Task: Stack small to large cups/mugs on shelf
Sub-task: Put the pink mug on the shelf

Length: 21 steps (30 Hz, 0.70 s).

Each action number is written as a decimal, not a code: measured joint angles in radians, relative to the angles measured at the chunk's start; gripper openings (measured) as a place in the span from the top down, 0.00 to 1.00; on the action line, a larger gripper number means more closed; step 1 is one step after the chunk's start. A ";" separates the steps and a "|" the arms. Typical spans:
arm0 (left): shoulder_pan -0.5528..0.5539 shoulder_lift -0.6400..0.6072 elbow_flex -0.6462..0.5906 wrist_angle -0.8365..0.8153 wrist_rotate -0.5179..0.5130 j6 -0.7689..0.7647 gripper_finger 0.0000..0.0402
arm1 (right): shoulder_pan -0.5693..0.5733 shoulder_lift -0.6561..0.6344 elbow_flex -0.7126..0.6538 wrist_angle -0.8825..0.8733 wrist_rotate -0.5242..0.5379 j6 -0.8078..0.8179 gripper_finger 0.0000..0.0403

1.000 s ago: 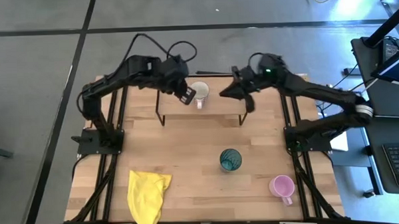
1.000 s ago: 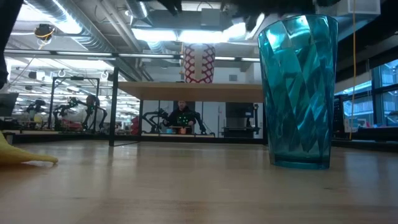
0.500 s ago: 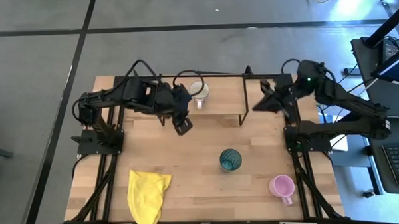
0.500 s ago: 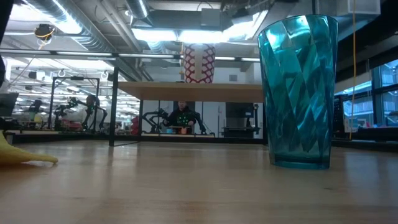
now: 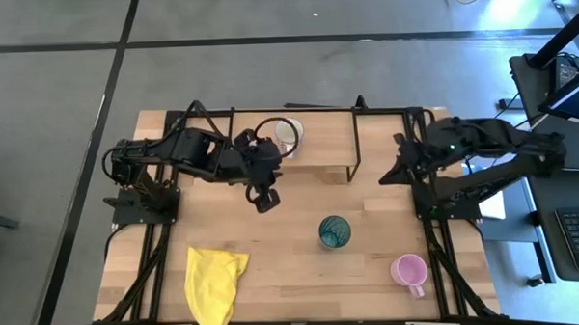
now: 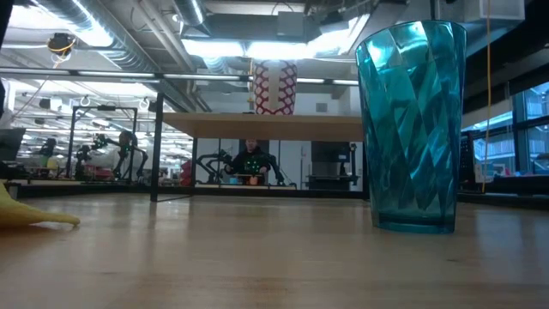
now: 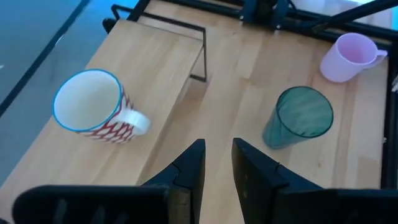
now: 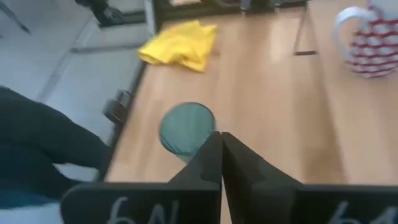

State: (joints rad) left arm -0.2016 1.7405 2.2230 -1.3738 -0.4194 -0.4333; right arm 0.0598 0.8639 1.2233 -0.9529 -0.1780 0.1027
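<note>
A white mug with a red pattern [image 5: 288,134] stands upright on the light-wood shelf [image 5: 323,147] at the table's far side; it also shows in the left wrist view [image 7: 93,111] and the low view [image 6: 274,87]. The teal cup [image 5: 334,231] and the pink mug [image 5: 409,270] stand on the table nearer the front. My left gripper [image 5: 265,196] hovers just in front of the shelf, its fingers [image 7: 193,167] a narrow gap apart, holding nothing. My right gripper [image 5: 390,172] is shut and empty near the table's right edge.
A crumpled yellow cloth [image 5: 214,281] lies at the front left of the table. The shelf's black wire legs [image 5: 353,170] stand on the table. Bare table lies between the shelf and the teal cup [image 7: 297,117].
My left gripper has drawn back from the white mug on the shelf toward the table's near edge and now hangs in front of the shelf. My right gripper has pulled off the shelf toward the table's right edge. The white mug has stayed on the shelf.
</note>
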 joint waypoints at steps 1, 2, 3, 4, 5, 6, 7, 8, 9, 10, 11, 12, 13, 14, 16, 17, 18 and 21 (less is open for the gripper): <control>-0.002 0.000 0.000 0.005 -0.002 0.002 0.81 | 0.024 0.012 0.032 -0.036 0.034 -0.009 0.99; -0.003 0.000 0.000 0.011 -0.003 0.007 0.81 | 0.048 0.026 0.064 -0.073 0.062 -0.020 0.99; -0.003 0.000 0.000 0.016 -0.003 0.013 0.81 | 0.070 0.040 0.096 -0.107 0.083 -0.029 0.99; -0.003 0.000 0.000 0.026 -0.003 0.021 0.81 | 0.091 0.055 0.127 -0.139 0.101 -0.032 0.98; -0.003 0.000 0.000 0.041 -0.003 0.029 0.81 | 0.112 0.072 0.157 -0.173 0.117 -0.033 0.98; -0.003 0.000 0.000 0.059 -0.003 0.041 0.81 | 0.132 0.090 0.187 -0.214 0.131 -0.034 0.98; -0.003 0.000 0.000 0.074 -0.003 0.054 0.81 | 0.151 0.109 0.214 -0.256 0.141 -0.035 0.98; -0.003 0.000 0.000 0.088 -0.003 0.070 0.81 | 0.169 0.129 0.238 -0.297 0.150 -0.036 0.98; -0.003 0.000 0.000 0.102 -0.003 0.083 0.81 | 0.187 0.150 0.261 -0.345 0.151 -0.037 0.97; -0.002 0.000 0.000 0.111 -0.003 0.094 0.81 | 0.206 0.173 0.281 -0.401 0.150 -0.036 0.97; 0.000 0.000 0.000 0.116 -0.002 0.102 0.81 | 0.224 0.199 0.297 -0.465 0.146 -0.036 0.97; 0.002 0.000 0.000 0.117 -0.002 0.104 0.81 | 0.243 0.225 0.311 -0.532 0.137 -0.034 0.97; 0.005 0.000 0.000 0.117 -0.003 0.104 0.81 | 0.265 0.251 0.320 -0.594 0.127 -0.029 0.97; 0.007 0.000 0.000 0.117 -0.003 0.104 0.81 | 0.288 0.275 0.326 -0.633 0.118 -0.019 0.97; 0.008 0.000 0.000 0.117 -0.003 0.104 0.81 | 0.330 0.301 0.327 -0.604 0.065 0.020 0.97; 0.008 0.000 0.000 0.116 -0.003 0.104 0.81 | 0.351 0.311 0.326 -0.589 0.040 0.042 0.97; 0.007 0.000 0.000 0.114 -0.003 0.104 0.81 | 0.371 0.323 0.330 -0.580 0.031 0.069 0.97; -0.007 0.001 0.000 0.105 -0.003 0.118 0.81 | 0.433 0.360 0.340 -0.621 0.050 0.161 0.97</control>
State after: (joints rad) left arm -0.2090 1.7412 2.2227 -1.2686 -0.4225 -0.3151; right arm 0.4932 1.2236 1.5631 -1.5740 -0.1279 0.2641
